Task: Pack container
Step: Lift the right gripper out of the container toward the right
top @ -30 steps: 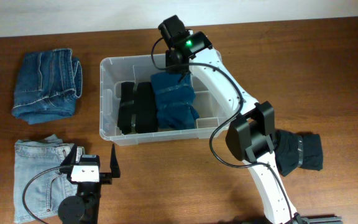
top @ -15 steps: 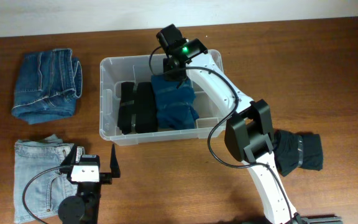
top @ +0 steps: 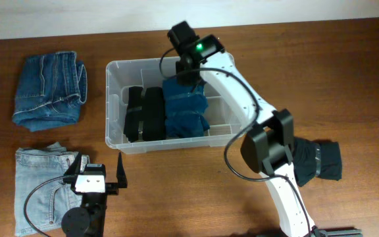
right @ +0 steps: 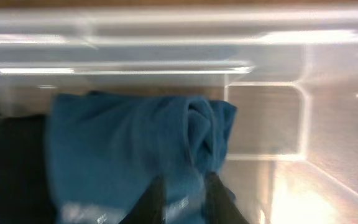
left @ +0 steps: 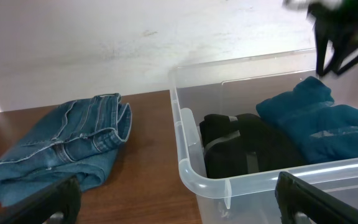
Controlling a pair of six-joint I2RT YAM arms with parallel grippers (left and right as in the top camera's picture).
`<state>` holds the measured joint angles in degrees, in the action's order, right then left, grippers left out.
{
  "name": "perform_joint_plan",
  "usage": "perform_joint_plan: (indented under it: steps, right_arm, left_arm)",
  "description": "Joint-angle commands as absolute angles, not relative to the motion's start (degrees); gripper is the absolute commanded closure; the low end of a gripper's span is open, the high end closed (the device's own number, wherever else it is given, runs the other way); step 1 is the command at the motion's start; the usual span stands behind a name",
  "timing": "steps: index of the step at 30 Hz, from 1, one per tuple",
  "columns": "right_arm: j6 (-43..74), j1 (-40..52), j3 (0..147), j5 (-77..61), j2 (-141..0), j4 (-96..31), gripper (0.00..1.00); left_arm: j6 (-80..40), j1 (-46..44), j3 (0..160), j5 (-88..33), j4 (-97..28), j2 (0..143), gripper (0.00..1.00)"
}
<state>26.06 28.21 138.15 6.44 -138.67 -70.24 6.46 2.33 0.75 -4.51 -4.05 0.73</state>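
Note:
The clear container (top: 110, 99) sits mid-table and holds a folded black garment (top: 143, 113) beside a folded blue garment (top: 184, 108). My right gripper (top: 188, 78) hangs inside the container's far end, just over the blue garment (right: 117, 143). Its jaws stand a little apart (right: 182, 199), and blue cloth shows in the gap. My left gripper (top: 99, 168) rests wide open near the front edge, with nothing between its fingers (left: 179, 202). It faces the container's near corner (left: 185, 168).
Folded dark-blue jeans (top: 50, 91) lie at the back left. Light-blue jeans (top: 45, 187) lie at the front left beside my left arm. A dark teal garment (top: 321, 161) lies at the right under the right arm's elbow.
My right gripper shifted slightly over the blue garment's far end, and its jaws have parted a little. The left arm has not moved.

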Motion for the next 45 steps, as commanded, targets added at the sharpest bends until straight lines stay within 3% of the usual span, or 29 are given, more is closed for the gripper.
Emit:
perform_joint_plan:
  steps: [1,4,5,8,12,15,23,32,45]
  right_arm:
    - [25.5,28.4,144.3,7.6,-129.4,-72.5,0.62]
    - [24.2,28.4,145.4,7.5,-125.4,-73.4,0.44]
    - [23.8,28.4,145.5,7.5,-124.1,-73.6,0.33]
    - [23.7,28.4,145.5,7.5,-120.7,-74.8,0.27]
    - [22.7,28.4,145.5,9.3,-116.4,-78.1,0.07]
    - [22.8,28.3,145.5,13.8,-113.4,-82.0,0.0]
    - [30.5,23.5,145.5,22.0,-107.0,-96.5,0.01]
    - [25.8,13.3,143.6,12.6,-103.2,-97.3,0.01]
    - [26.0,-8.3,117.4,12.6,-96.5,-97.3,0.01]
  left_arm:
    - [7.0,2.4,0.5,-5.1,-4.1,0.4,0.01]
    - [7.0,2.4,0.5,-5.1,-4.1,0.4,0.01]
    - [7.0,2.4,0.5,-5.1,-4.1,0.4,0.01]
    - [7.0,2.4,0.5,-5.1,-4.1,0.4,0.01]
    - [7.0,2.4,0.5,-5.1,-4.1,0.4,0.01]
    - [7.0,2.4,0.5,-5.1,-4.1,0.4,0.01]
    - [7.0,2.4,0.5,-5.1,-4.1,0.4,0.01]
    - [7.0,2.4,0.5,-5.1,-4.1,0.4,0.01]
    - [7.0,2.4,0.5,-5.1,-4.1,0.4,0.01]
